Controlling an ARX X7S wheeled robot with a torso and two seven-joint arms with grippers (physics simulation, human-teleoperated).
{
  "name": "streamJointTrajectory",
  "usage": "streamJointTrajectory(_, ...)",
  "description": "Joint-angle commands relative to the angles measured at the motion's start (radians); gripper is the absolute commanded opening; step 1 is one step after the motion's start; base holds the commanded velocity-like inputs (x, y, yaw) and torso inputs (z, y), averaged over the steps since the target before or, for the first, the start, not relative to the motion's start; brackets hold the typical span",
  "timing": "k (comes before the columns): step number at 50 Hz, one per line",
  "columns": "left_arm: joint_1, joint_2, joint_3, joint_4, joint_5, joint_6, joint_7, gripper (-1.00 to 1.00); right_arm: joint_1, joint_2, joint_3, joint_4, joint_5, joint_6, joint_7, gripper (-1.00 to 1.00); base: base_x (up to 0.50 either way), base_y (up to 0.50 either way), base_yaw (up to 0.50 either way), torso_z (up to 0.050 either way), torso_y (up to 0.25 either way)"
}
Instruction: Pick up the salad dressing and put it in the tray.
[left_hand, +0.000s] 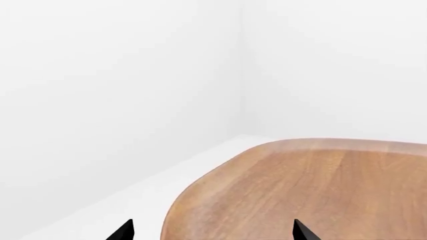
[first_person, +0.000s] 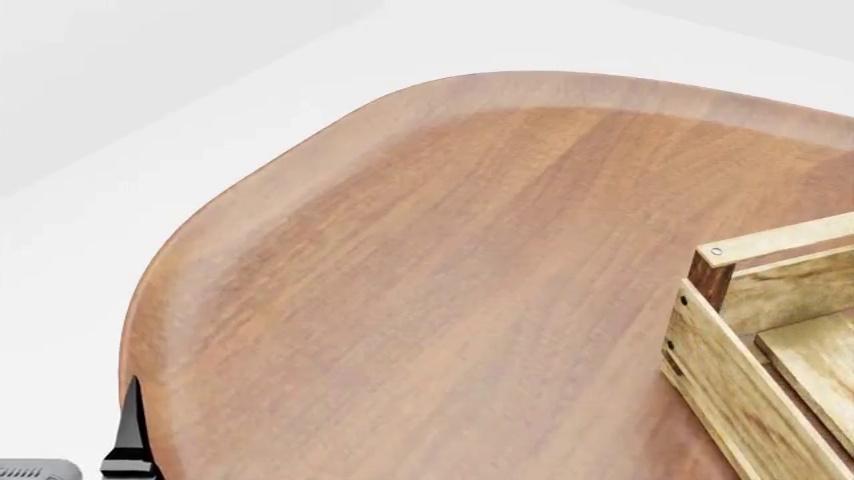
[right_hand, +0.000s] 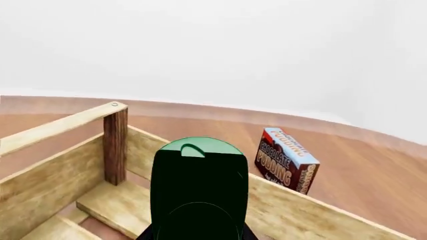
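1. Right fingers, hidden beneath, probably clamped on the small dark green salad dressing bottle (right_hand: 199, 187), poised above the light slatted wooden tray (right_hand: 60, 165).
2. Lower straight between the tray walls; let go once seated upright.
3. Left fingers (left_hand: 131, 230) spread, idle at the brown bench (left_hand: 320, 195) edge.

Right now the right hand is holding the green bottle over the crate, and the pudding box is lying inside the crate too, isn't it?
Not quite. The pudding box is not inside the crate; it stands on the table outside the crate's far wall, as the right wrist view shows. The rest holds: the green bottle sits in the right hand, above the crate's slatted floor.
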Motion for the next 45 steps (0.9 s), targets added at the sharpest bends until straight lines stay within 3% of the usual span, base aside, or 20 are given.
streamJointTrajectory(1,0.004,0.02,-0.016,-0.001,0.023,0.006,0.022,1.0,0.078,-0.01,0.028,0.238,-0.059,-0.123,-0.028,-1.0,0.0,0.0,0.0,0.0,0.0)
streamJointTrajectory(6,0.006,0.019,-0.016,-0.001,0.022,0.009,0.02,1.0,0.105,-0.018,0.021,0.365,-0.074,-0.202,-0.036,-1.0,0.0,0.0,0.0,0.0,0.0)
streamJointTrajectory(45,0.002,0.009,-0.003,-0.003,0.027,0.015,0.01,1.0,-0.069,-0.076,0.26,0.37,-0.189,-0.272,-0.036,-1.0,0.0,0.0,0.0,0.0,0.001)
